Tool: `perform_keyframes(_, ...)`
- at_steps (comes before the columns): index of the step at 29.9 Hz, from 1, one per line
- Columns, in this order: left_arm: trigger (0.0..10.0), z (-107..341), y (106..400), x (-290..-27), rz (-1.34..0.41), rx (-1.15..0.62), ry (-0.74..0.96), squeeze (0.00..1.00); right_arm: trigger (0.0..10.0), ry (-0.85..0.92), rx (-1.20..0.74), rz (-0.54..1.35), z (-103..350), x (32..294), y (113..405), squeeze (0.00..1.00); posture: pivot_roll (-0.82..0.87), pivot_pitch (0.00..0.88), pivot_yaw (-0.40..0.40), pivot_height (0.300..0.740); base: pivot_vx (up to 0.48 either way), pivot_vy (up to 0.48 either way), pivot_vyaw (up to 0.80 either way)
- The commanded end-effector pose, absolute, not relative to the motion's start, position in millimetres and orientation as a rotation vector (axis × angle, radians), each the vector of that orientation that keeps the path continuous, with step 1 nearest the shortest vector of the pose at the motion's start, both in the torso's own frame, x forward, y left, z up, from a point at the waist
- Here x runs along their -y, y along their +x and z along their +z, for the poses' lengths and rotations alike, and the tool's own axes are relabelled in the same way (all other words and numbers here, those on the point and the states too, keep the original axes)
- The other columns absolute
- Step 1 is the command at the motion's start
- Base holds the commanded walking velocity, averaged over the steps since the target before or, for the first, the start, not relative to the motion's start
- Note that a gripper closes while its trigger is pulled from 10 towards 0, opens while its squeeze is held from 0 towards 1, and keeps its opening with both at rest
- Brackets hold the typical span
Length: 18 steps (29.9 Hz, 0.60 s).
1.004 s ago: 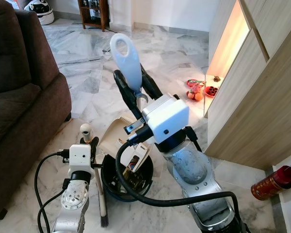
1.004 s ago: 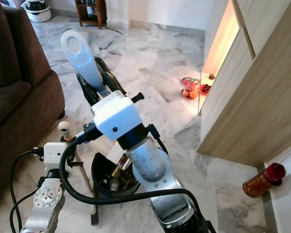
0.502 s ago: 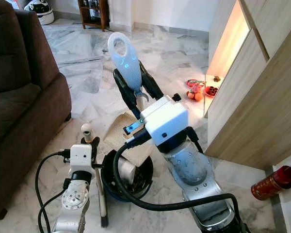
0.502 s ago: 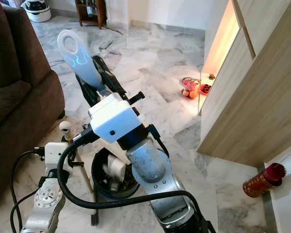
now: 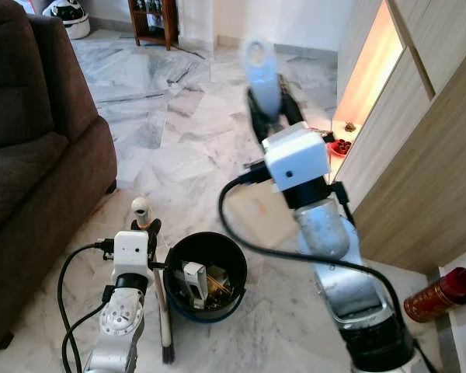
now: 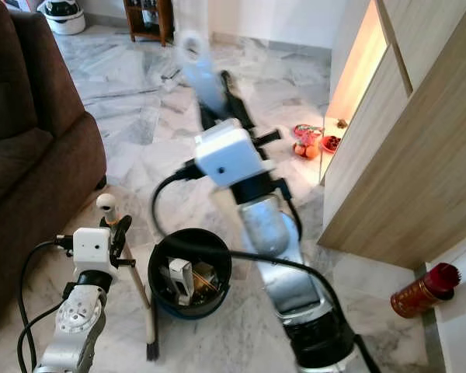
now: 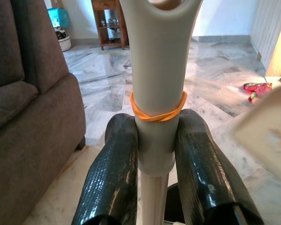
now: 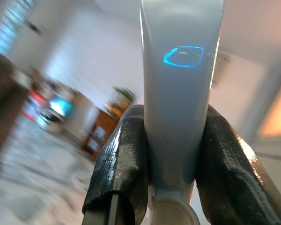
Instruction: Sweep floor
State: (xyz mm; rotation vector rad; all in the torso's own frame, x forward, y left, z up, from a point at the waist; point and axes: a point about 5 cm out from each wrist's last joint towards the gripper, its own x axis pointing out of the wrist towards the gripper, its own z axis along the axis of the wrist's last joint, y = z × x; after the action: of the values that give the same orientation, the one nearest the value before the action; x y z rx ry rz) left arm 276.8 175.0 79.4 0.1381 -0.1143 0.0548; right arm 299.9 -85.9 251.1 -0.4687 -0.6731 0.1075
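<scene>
Broom and dustpan both in hand beside the filled bin.

Head views: left pincer (image 5: 146, 227) grips the broom (image 5: 161, 299) upright just beside the black bin (image 5: 205, 274); right pincer (image 5: 270, 109) lifts the dustpan handle (image 5: 262, 66) high, away toward the cabinet (image 5: 419, 155).
Left wrist: fingers (image 7: 112, 176) clenched on the broom's grey grip, orange band above.
Right wrist: fingers (image 8: 122, 168) clamped on the handle; no readable writing.

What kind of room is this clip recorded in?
Most likely a home living room: a brown sofa stands on the robot's left, the marble floor stretches to a wooden shelf at the far wall, and a wood-panelled cabinet with a lit niche runs along the right.
</scene>
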Motion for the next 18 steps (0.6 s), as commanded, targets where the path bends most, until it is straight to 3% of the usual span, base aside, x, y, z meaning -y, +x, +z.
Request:
perform_keyframes(1,10.0,84,276,-174,0.044,0.150,0.147,0.00,10.0,-0.468,0.697,0.032,256,98,304,0.00,0.09,0.104,-0.038,0.740,0.000,0.000,0.00)
perform_keyframes(8,10.0,83,274,-175,0.032,0.142,0.144,0.00,10.0,-0.505,0.481,-0.071,206,129,324,0.00,0.09,0.111,-0.035,0.740,0.000,0.000,0.00)
perform_keyframes(18,10.0,82,273,-174,0.008,0.129,0.134,0.00,10.0,-0.354,0.246,-0.172,152,156,337,0.00,0.09,0.120,-0.030,0.740,0.000,0.000,0.00)
